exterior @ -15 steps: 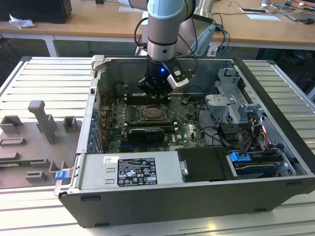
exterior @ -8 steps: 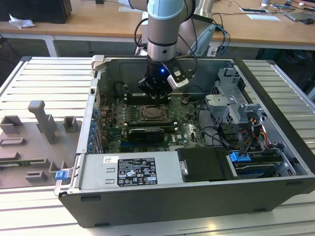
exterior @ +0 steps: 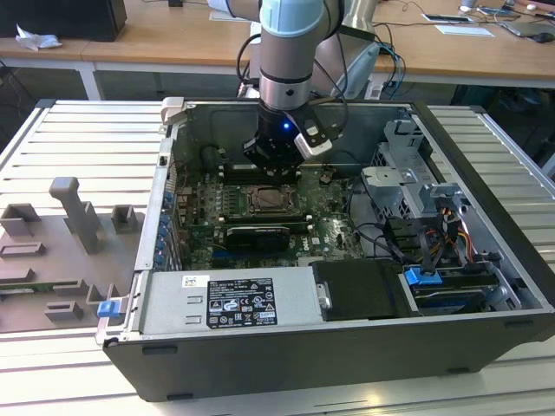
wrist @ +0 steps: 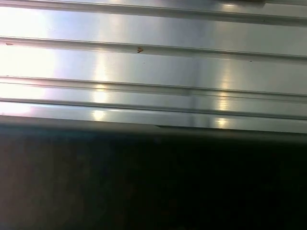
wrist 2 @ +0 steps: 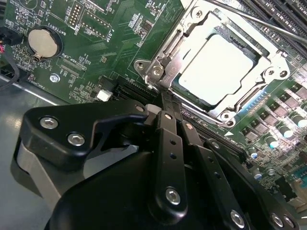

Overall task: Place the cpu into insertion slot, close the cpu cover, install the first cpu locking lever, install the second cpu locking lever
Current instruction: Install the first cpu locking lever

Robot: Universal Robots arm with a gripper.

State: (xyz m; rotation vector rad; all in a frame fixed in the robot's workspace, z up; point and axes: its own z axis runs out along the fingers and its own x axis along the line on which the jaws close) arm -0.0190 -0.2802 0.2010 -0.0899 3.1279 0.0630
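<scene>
The cpu [wrist 2: 218,67] lies flat in the insertion slot [wrist 2: 225,112] on the green board, its pale metal face up. The silver cpu cover [wrist 2: 184,50] is folded down around it, framing the face. A thin metal locking lever [wrist 2: 268,26] runs slanted past the socket's far side. My gripper [wrist 2: 165,98] is shut with nothing between its fingers, its tips right at the socket's near edge by the cover's corner. In the exterior view the gripper [exterior: 276,172] hangs just above the socket [exterior: 276,201] inside the open computer case.
Long black memory slots [wrist 2: 288,9] flank the socket, and a coin battery [wrist 2: 44,42] sits on the board. A black card [exterior: 253,236], the power supply [exterior: 225,299], a drive cage [exterior: 408,173] and loose cables crowd the case. Grey fixtures [exterior: 78,217] stand on the ribbed table.
</scene>
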